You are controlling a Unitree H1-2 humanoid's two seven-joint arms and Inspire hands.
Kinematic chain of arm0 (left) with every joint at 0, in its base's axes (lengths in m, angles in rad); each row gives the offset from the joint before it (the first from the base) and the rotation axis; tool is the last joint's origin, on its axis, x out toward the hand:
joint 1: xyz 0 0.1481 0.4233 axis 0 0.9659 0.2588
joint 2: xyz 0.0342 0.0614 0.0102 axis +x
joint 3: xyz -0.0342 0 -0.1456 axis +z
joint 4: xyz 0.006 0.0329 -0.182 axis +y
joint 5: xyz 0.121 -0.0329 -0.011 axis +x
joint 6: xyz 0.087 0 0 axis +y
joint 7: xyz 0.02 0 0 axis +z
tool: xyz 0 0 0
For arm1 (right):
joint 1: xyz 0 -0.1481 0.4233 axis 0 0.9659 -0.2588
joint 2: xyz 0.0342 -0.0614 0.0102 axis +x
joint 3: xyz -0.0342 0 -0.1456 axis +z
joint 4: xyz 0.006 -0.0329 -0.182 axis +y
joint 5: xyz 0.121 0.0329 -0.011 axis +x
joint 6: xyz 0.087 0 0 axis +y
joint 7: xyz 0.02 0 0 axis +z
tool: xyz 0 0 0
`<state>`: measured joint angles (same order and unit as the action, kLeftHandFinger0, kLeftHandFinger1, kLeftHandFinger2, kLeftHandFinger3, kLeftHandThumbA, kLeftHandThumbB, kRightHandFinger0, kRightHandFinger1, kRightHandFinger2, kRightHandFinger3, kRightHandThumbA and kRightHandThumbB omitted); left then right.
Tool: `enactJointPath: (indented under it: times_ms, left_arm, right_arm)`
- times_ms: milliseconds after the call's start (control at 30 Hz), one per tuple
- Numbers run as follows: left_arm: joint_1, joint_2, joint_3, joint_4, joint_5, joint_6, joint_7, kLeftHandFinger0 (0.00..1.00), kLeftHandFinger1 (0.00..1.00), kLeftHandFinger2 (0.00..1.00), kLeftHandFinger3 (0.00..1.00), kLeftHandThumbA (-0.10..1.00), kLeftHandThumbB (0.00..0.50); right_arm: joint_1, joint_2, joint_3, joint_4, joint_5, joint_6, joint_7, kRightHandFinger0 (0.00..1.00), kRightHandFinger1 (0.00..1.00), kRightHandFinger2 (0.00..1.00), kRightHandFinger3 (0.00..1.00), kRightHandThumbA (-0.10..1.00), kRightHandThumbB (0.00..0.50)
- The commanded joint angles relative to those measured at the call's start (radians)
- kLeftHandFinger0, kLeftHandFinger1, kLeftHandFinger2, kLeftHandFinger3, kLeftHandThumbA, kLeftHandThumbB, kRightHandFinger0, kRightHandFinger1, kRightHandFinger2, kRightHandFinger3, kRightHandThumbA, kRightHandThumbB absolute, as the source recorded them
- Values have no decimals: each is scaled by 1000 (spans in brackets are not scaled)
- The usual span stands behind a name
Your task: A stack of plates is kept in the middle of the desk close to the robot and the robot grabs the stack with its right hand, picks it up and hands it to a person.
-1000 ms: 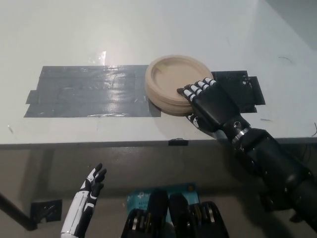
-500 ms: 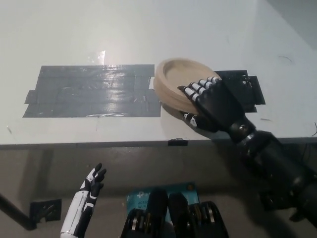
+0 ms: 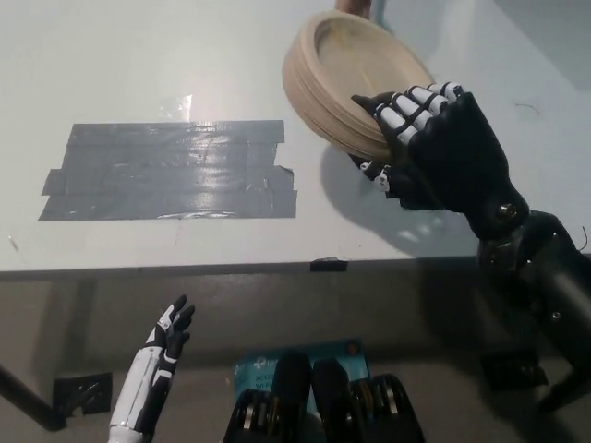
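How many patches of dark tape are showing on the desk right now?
1: a wide patch of dark tape left of centre on the desk. The raised stack of plates and right hand may hide more.

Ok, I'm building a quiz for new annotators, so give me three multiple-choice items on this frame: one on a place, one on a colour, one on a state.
1. Where is the white left hand?
A. On the grey tape patch
B. Below the desk edge, lower left
C. Under the plates

2. What colour is the stack of plates?
A. Blue
B. Light tan
C. Black

3. What state is the stack in?
A. Flat on the desk
B. Lifted and tilted in the black right hand
C. Lying on the tape

Key: 1 B, it hangs idle beside the desk; 2 B, pale wood-like tone; 3 B, its shadow falls on the desk beneath it.
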<state>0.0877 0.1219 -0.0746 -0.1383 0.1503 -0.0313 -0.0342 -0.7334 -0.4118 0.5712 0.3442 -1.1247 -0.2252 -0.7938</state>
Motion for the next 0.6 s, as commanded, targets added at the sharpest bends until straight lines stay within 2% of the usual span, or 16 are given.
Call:
enactJointPath:
  times_ms: [0,133,200,300,467,500,533,567]
  left_arm:
    - [-6,13,7,-39,8,-11,-4,1000,1000,1000,1000,1000,0]
    - [-2,15,4,-42,8,-12,-8,1000,1000,1000,1000,1000,5]
    - [-3,18,4,-41,6,-15,-11,1000,1000,1000,1000,1000,10]
    - [-4,19,4,-46,9,-6,-11,1000,1000,1000,1000,1000,11]
    - [-1,18,1,-52,12,-3,-10,1000,1000,1000,1000,1000,0]
    - [-1,18,1,-50,13,-4,-10,1000,1000,1000,1000,1000,6]
    - [-1,20,-1,-50,16,-6,-11,1000,1000,1000,1000,1000,13]
    - [-1,21,-1,-50,16,-6,-11,1000,1000,1000,1000,1000,19]
  right_arm:
    - [-52,5,-19,-13,-10,-42,-24,0,0,127,604,-100,344]
    - [-65,24,-1,26,-43,-33,-24,0,0,1,519,-100,343]
    - [-78,43,6,46,-38,-39,0,0,0,28,495,-100,325]
    - [-116,76,16,105,-51,-38,-16,0,0,62,420,-100,327]
    - [-217,137,49,290,-82,-32,-80,0,0,0,365,-100,331]
    - [-233,145,54,322,-83,-30,-82,0,0,9,350,-100,339]
    - [-264,160,67,388,-86,-27,-94,0,0,25,426,-100,369]
    - [-280,169,71,420,-82,-30,-97,0,0,5,393,-100,370]
